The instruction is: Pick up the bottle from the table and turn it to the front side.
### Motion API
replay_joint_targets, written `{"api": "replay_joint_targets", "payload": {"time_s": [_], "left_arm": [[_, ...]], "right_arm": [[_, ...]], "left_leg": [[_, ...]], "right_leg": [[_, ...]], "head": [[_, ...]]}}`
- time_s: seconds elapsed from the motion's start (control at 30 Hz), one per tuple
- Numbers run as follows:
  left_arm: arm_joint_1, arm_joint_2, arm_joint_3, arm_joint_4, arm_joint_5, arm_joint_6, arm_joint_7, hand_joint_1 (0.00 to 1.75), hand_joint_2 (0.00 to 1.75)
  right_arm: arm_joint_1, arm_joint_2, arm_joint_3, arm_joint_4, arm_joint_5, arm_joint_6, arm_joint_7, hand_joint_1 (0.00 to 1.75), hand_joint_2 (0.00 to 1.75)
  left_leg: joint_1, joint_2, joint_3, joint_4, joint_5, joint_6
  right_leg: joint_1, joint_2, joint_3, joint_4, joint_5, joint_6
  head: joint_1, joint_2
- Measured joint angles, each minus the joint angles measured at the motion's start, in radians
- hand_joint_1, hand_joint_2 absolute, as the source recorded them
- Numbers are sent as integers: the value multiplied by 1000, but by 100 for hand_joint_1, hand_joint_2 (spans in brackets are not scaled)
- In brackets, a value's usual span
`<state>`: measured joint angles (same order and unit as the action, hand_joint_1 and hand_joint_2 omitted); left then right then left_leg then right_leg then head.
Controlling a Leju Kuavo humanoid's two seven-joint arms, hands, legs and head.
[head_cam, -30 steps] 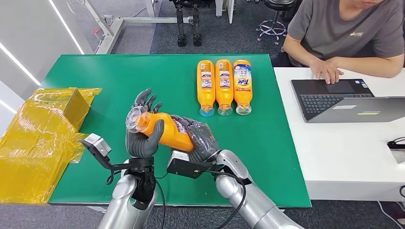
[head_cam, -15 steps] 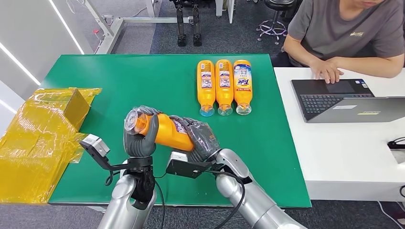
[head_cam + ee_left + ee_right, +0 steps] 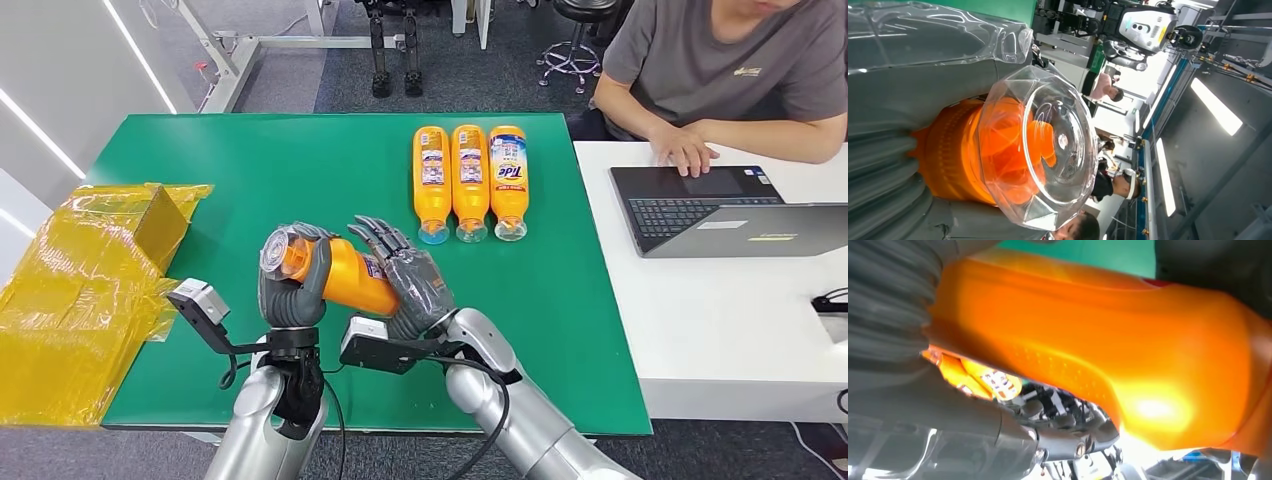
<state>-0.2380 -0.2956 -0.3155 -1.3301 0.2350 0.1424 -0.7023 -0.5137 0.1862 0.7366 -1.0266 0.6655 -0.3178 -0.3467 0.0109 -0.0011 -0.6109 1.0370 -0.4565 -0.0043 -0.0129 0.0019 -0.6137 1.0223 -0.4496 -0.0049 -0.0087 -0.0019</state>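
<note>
An orange bottle with a clear cap is held lying sideways above the front of the green table. My left hand grips it round the neck just behind the cap. At the bottle's base end, my right hand has its fingers stretched out and spread, with the palm against the body. The left wrist view looks end-on at the clear cap with grey fingers wrapped round the orange neck. In the right wrist view the bottle's orange side lies close beside the ribbed hand.
Three more orange bottles lie side by side at the back of the table. A yellow plastic-wrapped bundle covers the table's left edge. On the right, a person works at a laptop on a white table.
My left hand's fingers have closed round the bottle's neck. The right hand's fingers, curled on the bottle's base before, have now spread out straight.
</note>
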Motion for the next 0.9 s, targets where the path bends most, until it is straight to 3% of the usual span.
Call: {"api": "replay_joint_targets", "payload": {"time_s": [0.57, 0.77, 0.9], "left_arm": [[1, 0, 0, -10, 4, 3, 0, 175, 175], [6, 2, 1, -14, -11, 14, 0, 175, 175], [24, 6, 11, -22, -74, 86, 0, 175, 175]], "right_arm": [[35, 0, -12, -64, -47, -69, -13, 0, 175], [145, -9, -69, -182, -110, -173, -78, 0, 175], [250, -17, -125, -292, -196, -253, -182, 0, 175]], "left_leg": [[0, 0, 0, 0, 0, 0], [0, -1, 0, 0, -1, 0], [0, 0, 0, 0, -1, 0]], "right_leg": [[0, 0, 0, 0, 0, 0], [0, -1, 0, 0, 0, 0], [0, 0, 0, -1, -1, 0]], "head": [[0, 0], [0, 0], [0, 0]]}}
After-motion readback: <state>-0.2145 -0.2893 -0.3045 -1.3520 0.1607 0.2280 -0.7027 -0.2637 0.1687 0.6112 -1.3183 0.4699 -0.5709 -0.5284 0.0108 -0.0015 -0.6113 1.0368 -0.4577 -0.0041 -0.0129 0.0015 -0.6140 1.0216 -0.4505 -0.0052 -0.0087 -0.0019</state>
